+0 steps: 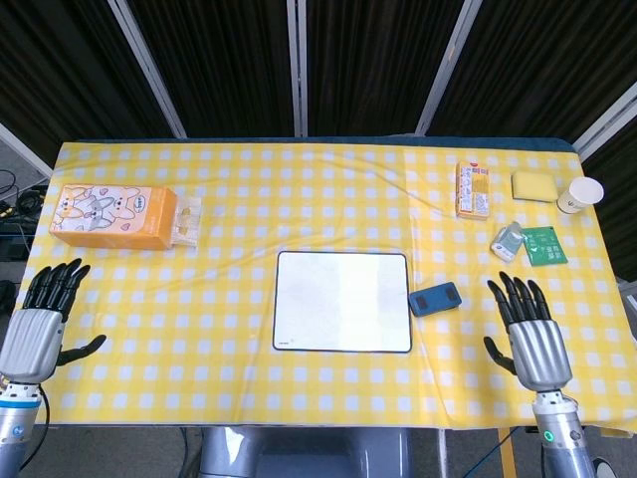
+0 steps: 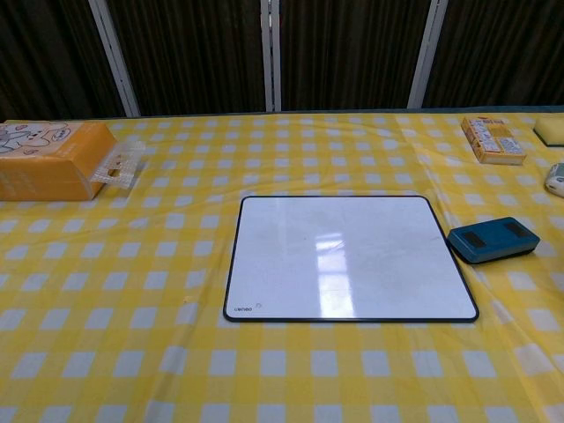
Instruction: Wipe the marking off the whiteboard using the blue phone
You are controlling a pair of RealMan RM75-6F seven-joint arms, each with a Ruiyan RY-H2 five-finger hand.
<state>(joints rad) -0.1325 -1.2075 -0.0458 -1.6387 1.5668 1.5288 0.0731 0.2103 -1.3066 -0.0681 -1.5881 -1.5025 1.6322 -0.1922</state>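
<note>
The whiteboard [image 1: 342,301] [image 2: 347,257] lies flat in the middle of the checked table, its white face showing only small marks in the front left corner. The blue phone [image 1: 435,299] [image 2: 493,240] lies on the cloth just off the board's right edge, with nothing touching it. My right hand [image 1: 528,332] hangs at the front right, a little to the right of the phone, fingers spread and empty. My left hand [image 1: 40,319] is at the front left edge, also spread and empty. Neither hand appears in the chest view.
An orange tissue pack [image 1: 112,216] [image 2: 46,160] and a clear wrapper [image 1: 188,220] sit at the back left. At the back right are a snack box [image 1: 472,189] [image 2: 493,139], yellow sponge [image 1: 534,185], paper cup [image 1: 580,195], small bottle [image 1: 508,240] and green packet [image 1: 544,245].
</note>
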